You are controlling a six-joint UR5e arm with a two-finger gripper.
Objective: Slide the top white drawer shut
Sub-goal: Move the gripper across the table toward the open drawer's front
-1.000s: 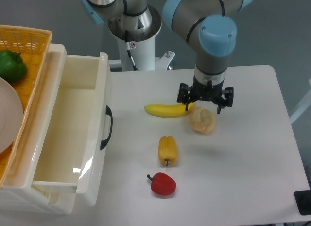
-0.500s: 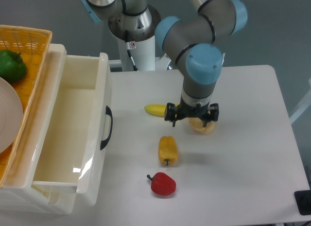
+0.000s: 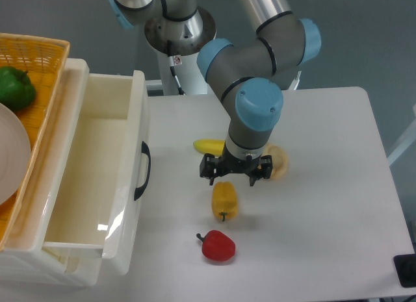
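The pincer hung over the middle of the white bench, pointing down, with nothing between its fingers; the fingers stood wide apart. Directly below and in front of it lay a yellow bell pepper. A banana lay just behind the pincer, its right end hidden by the arm's wrist. A pale bread roll showed partly at the right of the wrist. A red bell pepper lay nearer the front edge of the bench.

The top white drawer stood at the left of the bench, pulled well out of its cabinet, its black curved handle facing the pincer and well apart from it. On top of the cabinet sat an orange wicker basket holding a green bell pepper and a white plate.
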